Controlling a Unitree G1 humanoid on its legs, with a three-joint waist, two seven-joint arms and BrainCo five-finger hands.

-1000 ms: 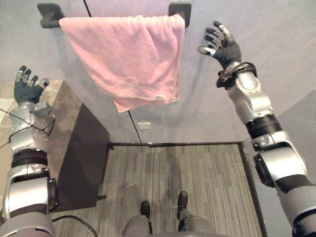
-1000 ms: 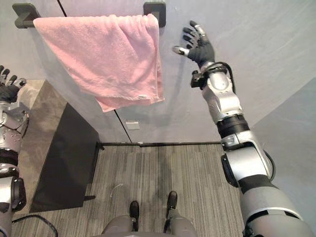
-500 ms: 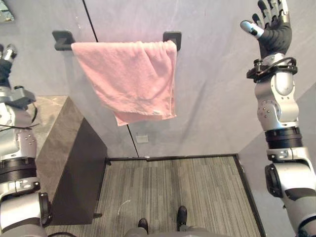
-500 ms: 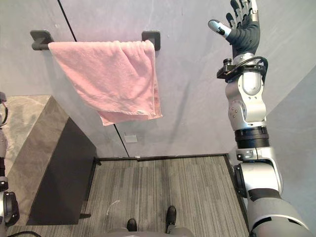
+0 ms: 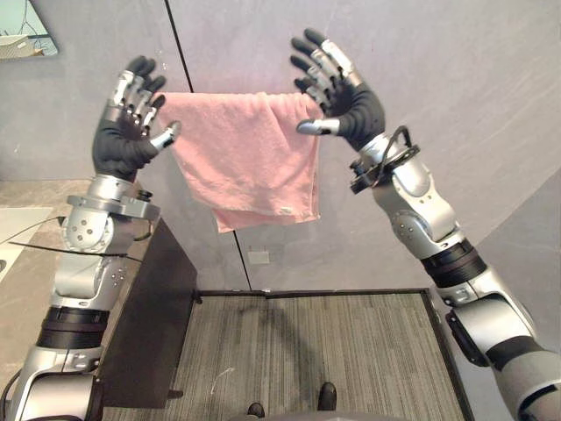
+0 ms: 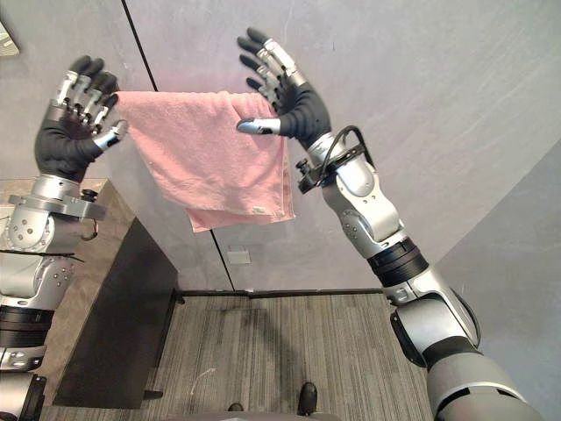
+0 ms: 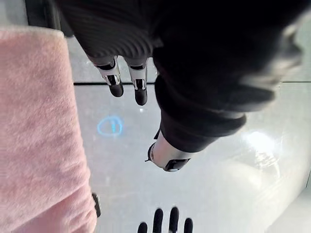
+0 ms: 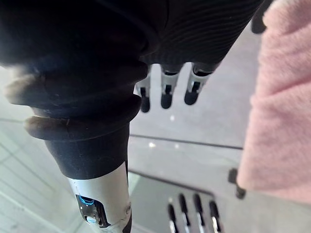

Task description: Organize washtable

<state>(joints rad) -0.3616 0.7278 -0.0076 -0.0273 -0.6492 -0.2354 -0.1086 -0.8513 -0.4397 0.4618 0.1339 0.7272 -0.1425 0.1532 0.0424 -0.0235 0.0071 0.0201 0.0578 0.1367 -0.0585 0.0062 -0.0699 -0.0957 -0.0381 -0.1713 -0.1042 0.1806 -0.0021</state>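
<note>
The fingers of the left hand are straight and spread apart, holding nothing; those of the right hand are likewise splayed and empty. Both hands are raised, palms toward each other, before the grey wall. The pink terry towel hangs flat against that wall between them, the left thumb near its upper left corner, the right hand before its upper right corner. The dark cabinet with a stone top stands below the left hand on grey striped carpet.

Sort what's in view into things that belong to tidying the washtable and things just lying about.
Job: pink towel; washtable; left hand and right hand, both open.
Just there: small wall plate; striped carpet.
</note>
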